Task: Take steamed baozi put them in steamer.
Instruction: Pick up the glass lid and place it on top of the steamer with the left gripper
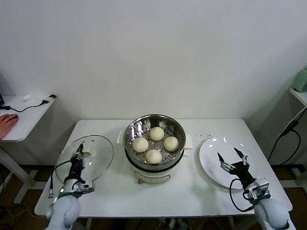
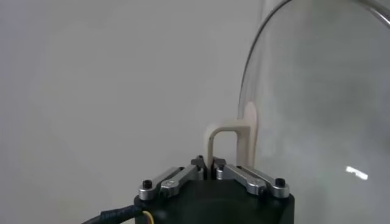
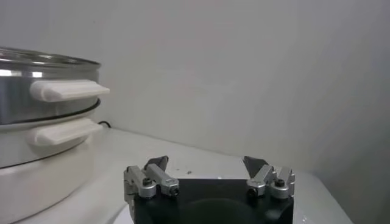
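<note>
The left end effector (image 1: 79,154), nearest the camera, was clamped on the glass lid's (image 1: 98,153) cream handle (image 2: 231,141), while the right end effector (image 1: 230,157) was held wide above the plate (image 1: 211,165), and four steamed baozi (image 1: 153,156) were seen inside the steamer (image 1: 132,132) at mid-desk (image 1: 192,191).

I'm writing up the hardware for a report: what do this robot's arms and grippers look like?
Both arms end in rounded white shells with black wrist sections and a looping black cable. The left gripper and right gripper have black bodies, silver metal linkages with black screws, and dark pointed fingertips. A yellow wire shows beside the left cable.
</note>
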Controlling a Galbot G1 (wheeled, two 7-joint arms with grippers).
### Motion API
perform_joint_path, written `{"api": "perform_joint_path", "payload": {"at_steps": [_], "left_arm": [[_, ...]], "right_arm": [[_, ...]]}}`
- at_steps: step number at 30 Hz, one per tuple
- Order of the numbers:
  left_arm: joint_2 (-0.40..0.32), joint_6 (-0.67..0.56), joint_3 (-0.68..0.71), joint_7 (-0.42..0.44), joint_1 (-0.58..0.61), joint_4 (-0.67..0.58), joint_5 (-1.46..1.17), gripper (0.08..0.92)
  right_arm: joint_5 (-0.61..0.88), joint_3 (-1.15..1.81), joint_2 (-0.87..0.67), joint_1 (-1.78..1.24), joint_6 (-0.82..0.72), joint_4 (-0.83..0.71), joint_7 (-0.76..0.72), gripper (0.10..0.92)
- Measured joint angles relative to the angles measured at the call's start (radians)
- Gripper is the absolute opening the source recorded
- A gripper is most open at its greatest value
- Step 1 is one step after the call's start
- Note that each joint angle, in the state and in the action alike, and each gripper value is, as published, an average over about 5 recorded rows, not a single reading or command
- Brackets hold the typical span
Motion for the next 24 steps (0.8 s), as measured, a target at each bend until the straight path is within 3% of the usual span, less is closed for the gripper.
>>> {"api": "perform_joint_path", "payload": {"at_steps": [14, 19, 24], "left_arm": [[0.19, 0.21, 0.011, 0.088, 0.161, -0.392, -0.084, 0.147], [0.28, 0.332, 0.081, 0.145, 0.144, -0.477, -0.103, 0.147], [0.34, 0.453, 0.211, 0.228, 0.055, -0.53, -0.1, 0.147]], "right_arm": [[-0.005, -0.012, -0.008, 0.049, 0.009, -0.041, 0.0, 0.823], [-0.009, -0.021, -0.011, 0.07, 0.012, -0.061, 0.002, 0.823], [-0.015, -0.034, -0.008, 0.092, 0.013, -0.081, 0.008, 0.823]]}}
